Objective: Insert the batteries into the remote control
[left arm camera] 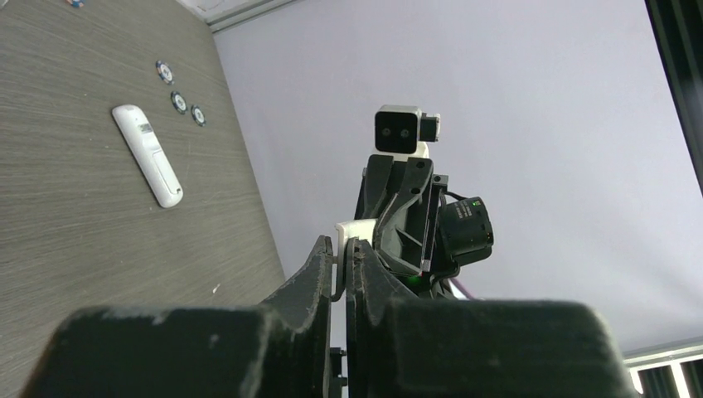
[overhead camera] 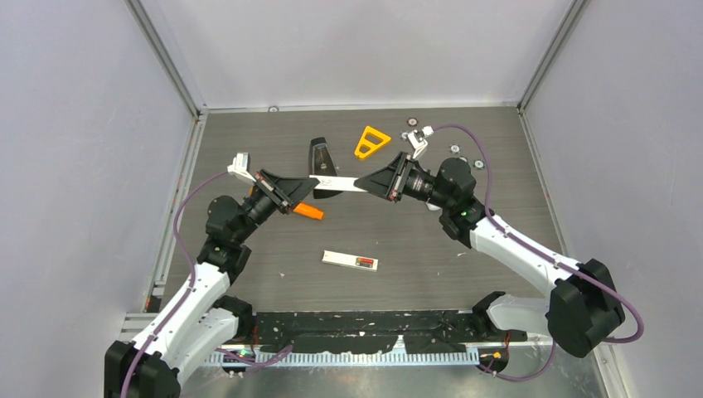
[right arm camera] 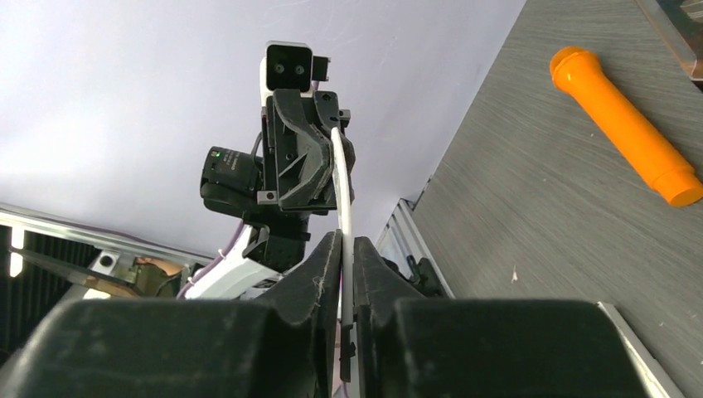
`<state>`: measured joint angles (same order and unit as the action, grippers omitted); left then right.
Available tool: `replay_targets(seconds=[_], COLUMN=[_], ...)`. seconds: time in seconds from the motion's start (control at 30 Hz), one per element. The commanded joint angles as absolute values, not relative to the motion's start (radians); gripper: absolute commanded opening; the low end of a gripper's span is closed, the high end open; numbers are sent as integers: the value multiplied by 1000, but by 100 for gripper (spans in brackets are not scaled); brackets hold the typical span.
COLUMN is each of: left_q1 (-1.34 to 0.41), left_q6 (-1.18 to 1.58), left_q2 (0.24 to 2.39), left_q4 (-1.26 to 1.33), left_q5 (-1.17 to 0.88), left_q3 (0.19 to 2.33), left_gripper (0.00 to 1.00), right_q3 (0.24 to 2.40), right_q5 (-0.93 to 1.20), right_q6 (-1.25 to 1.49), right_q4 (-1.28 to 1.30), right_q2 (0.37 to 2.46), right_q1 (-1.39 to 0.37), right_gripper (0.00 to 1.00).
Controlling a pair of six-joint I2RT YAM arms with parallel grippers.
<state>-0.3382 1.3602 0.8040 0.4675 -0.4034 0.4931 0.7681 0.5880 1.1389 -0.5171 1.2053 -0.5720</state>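
A thin white remote part hangs above the table, held at both ends; whether it is a whole remote or a cover, I cannot tell. My left gripper is shut on its left end. My right gripper is shut on its right end, and the part shows edge-on as a slightly bowed strip. A white remote control lies flat on the table nearer the arm bases, with a red and dark battery in its right end.
An orange stick with a thicker head lies under the left gripper. A black wedge and a yellow triangle stand farther back. Another white remote lies by silver discs near the right arm.
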Motion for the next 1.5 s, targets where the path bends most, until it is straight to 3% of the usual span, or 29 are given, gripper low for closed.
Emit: replay_targets(seconds=[0.0, 0.03, 0.13, 0.2, 0.33, 0.57, 0.7, 1.03, 1.47], left_q1=[-333, -333, -332, -331, -331, -330, -328, -324, -324], left_q6=[1325, 1321, 1282, 1186, 960, 764, 760, 766, 832], left_q2=[797, 796, 788, 774, 741, 714, 721, 784, 848], left_q4=[467, 455, 413, 311, 0, -232, -201, -170, -6], left_q5=[-397, -397, -409, -415, -374, -347, -357, -453, -493], left_q3=[505, 505, 515, 540, 594, 576, 498, 343, 249], left_gripper=[12, 18, 50, 65, 74, 77, 76, 74, 73], right_q3=[783, 782, 780, 773, 749, 663, 571, 417, 343], right_q5=[621, 620, 609, 589, 560, 500, 375, -75, -189], right_q6=[1149, 1146, 1119, 1093, 1041, 1003, 1038, 1210, 1303], right_q4=[-587, -575, -529, -490, -377, -262, -265, -441, -619], right_q2=[1210, 1210, 1197, 1184, 1168, 1133, 1111, 1184, 1296], right_q1=[-575, -575, -575, -575, -575, -579, -632, -958, -1022], right_gripper=[11, 7, 6, 6, 5, 5, 5, 5, 6])
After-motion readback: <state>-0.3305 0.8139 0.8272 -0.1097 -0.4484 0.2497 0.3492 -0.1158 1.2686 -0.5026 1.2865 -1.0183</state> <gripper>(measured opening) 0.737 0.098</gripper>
